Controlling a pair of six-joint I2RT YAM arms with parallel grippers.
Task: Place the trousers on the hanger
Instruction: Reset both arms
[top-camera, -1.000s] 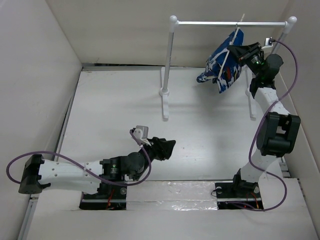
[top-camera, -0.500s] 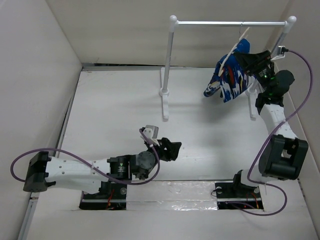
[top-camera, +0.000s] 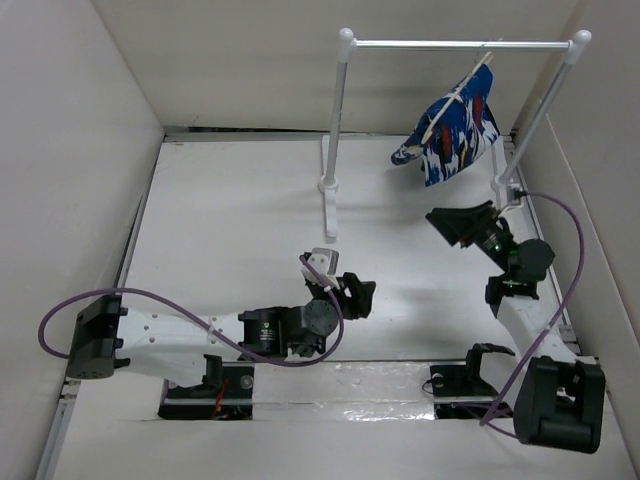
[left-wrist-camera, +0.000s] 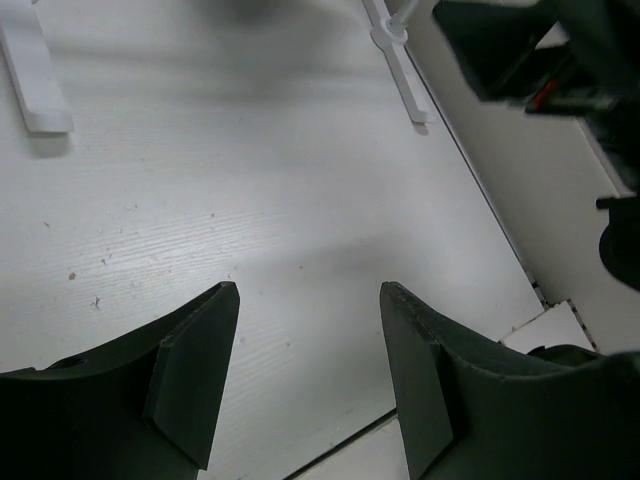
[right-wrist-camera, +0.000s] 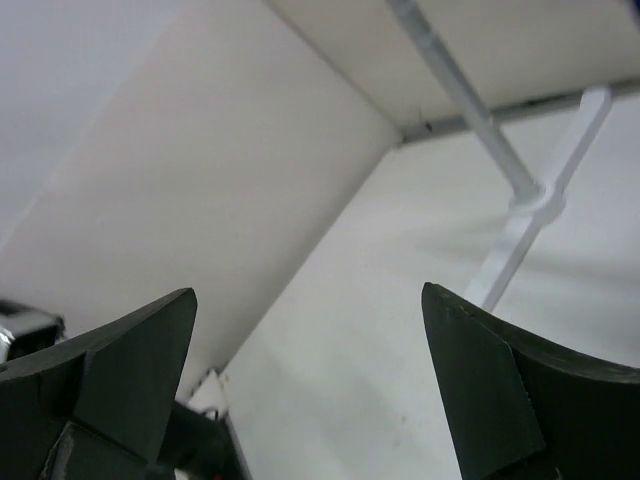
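Trousers (top-camera: 457, 138) on hanger (top-camera: 449, 106), right hand (top-camera: 458, 216) spread, well apart, left hand (top-camera: 357, 297) spread

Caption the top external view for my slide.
Trousers draped over the hanger on the rail stand; left gripper and right gripper open and empty.
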